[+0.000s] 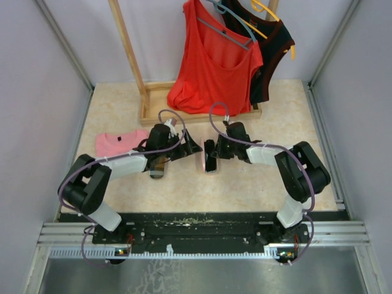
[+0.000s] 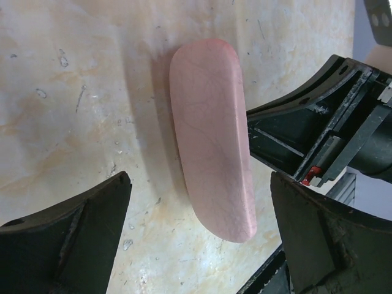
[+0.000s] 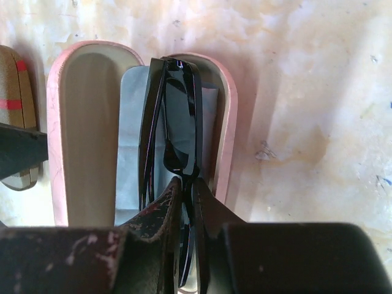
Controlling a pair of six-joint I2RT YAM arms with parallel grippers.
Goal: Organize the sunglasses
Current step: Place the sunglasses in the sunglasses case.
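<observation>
The black-framed sunglasses (image 3: 174,104) stand folded on edge in one half of the open pink case (image 3: 86,122), on a grey-blue cloth (image 3: 130,141). My right gripper (image 3: 187,182) is pinched on their nose bridge. From above, the right gripper (image 1: 214,150) sits over the pink case (image 1: 202,160). In the left wrist view the outside of one half of the open pink case (image 2: 211,135) is seen. My left gripper (image 2: 199,184) is wide open just above it, one finger on each side, holding nothing. From above, the left gripper (image 1: 188,147) is just left of the case.
A brown plaid case (image 1: 158,166) lies under the left arm, also at the edge of the right wrist view as the plaid case (image 3: 15,122). A folded pink shirt (image 1: 119,144) lies at the left. A wooden rack (image 1: 153,104) with hanging tops (image 1: 211,67) stands behind.
</observation>
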